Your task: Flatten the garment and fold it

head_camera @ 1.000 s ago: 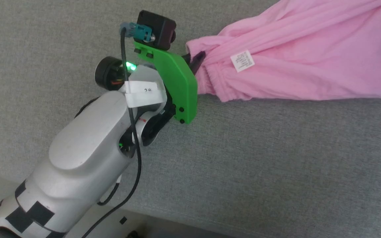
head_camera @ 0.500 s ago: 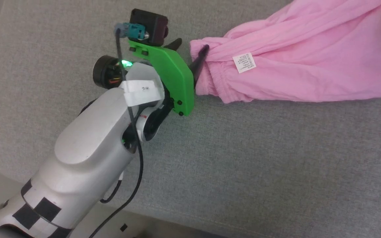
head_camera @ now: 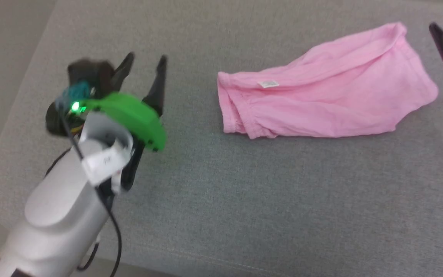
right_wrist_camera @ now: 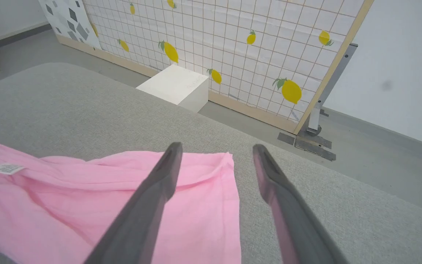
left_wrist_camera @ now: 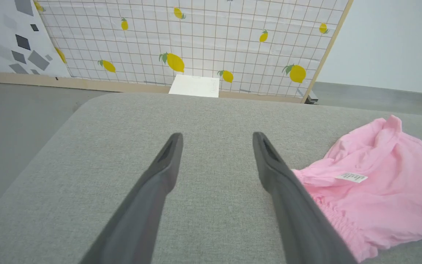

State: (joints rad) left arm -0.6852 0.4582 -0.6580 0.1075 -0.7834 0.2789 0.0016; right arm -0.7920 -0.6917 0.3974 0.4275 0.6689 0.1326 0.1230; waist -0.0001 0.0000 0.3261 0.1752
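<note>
On my feeds a padded grey bench (head_camera: 244,192) runs across the foreground. Behind it stand a lemon-print grid panel (left_wrist_camera: 196,36) and a white box (right_wrist_camera: 176,86) on the floor. The garment (head_camera: 321,104) lies loosely spread on the bench, pink and rumpled, with its gathered elastic band (head_camera: 240,115) at the end facing my left arm. Its small white label (head_camera: 268,83) faces up near that end. My left gripper (left_wrist_camera: 217,134) sits apart from the band end, and its fingers (head_camera: 156,88) are spread wide, gripping nothing. My right gripper (right_wrist_camera: 217,146) is by the garment's opposite end, its fingers likewise released, with one of them crossing the pink corner in the wrist view. I cannot tell whether that finger touches the cloth.
</note>
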